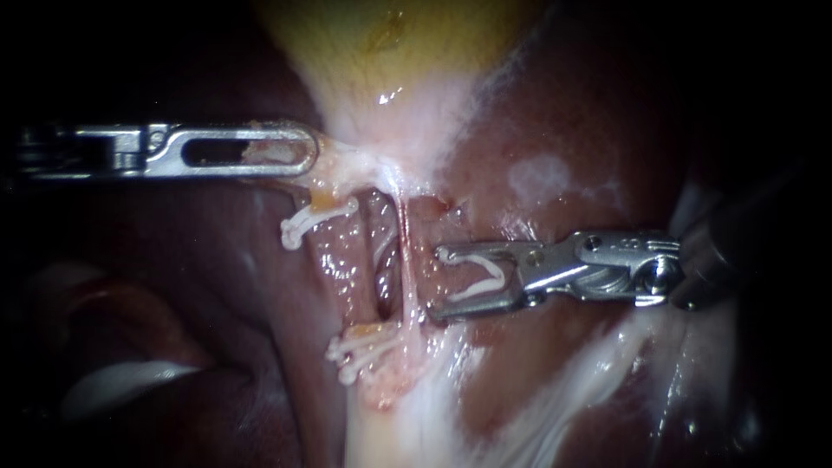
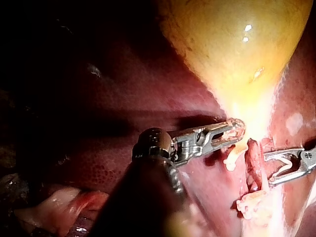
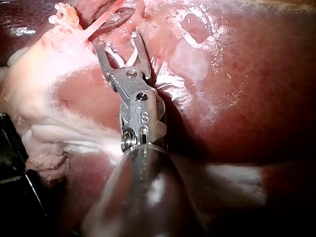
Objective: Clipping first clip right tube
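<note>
Endoscope first. My left instrument [image 1: 303,154] lies flat, its jaws clamped on the pale neck of the gallbladder [image 1: 390,35]. That looks like good tension.

The wider left tube is already cut, with one clip on its upper stump [image 1: 316,218] and at least two on its lower stump [image 1: 364,347]. The right tube [image 1: 404,260] is the thin pale strand just beside them, and it is bare.

My right instrument [image 1: 438,284] has its jaws spread wide, both cradling the loaded clip [image 1: 485,276]. The tips sit just short of the tube, which is not yet between them. I judge the move is to slide forward until the tube sits deep in the clip's throat, square across it, with both tips showing past it. They should stay clear of the lower clips and the liver [image 1: 555,139] behind. Only then squeeze.

Left wrist view: the left instrument [image 2: 236,129] has its jaws closed on tissue where the gallbladder [image 2: 232,44] narrows. The right instrument [image 2: 266,170] gapes beside it.

Right wrist view: the right instrument [image 3: 117,42] has its jaws wide with the clip's V [image 3: 123,59] seated in them. A pale strand [image 3: 94,28] lies just ahead of the tips. It is probably the tube, though I cannot be certain here.
</note>
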`<state>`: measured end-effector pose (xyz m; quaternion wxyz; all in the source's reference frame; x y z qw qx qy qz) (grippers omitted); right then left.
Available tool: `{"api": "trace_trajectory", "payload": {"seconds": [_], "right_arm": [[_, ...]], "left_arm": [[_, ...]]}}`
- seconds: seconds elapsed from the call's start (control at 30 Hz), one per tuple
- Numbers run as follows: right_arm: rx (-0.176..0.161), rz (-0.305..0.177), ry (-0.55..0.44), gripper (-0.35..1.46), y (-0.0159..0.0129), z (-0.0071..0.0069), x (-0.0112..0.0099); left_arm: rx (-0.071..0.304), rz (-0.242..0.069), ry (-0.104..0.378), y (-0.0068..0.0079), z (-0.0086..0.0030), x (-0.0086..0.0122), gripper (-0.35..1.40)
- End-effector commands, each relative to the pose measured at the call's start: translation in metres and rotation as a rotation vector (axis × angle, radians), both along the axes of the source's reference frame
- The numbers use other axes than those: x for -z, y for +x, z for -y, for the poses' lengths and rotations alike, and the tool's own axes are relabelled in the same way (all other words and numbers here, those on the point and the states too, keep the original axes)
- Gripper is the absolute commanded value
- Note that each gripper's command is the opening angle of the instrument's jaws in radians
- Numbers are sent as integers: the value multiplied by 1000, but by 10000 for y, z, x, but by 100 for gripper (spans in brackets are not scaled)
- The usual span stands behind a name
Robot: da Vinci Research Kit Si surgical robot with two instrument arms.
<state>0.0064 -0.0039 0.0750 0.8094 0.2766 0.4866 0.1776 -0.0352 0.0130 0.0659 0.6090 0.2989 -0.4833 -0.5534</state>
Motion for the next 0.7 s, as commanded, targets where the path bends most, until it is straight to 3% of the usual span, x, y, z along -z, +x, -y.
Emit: {"api": "trace_trajectory", "payload": {"seconds": [0.03, 0.43, 0.7], "right_arm": [[0, 0, 0, 43, 0, 0, 0], [-3, -5, 2, 44, 0, -1, 4], [-47, -60, 65, 45, -4, -13, 32]], "left_arm": [[0, 0, 0, 0, 0, 0, -35], [1, 0, 0, 0, 1, 2, -35], [1, -1, 0, 0, 1, 2, -35]]}}
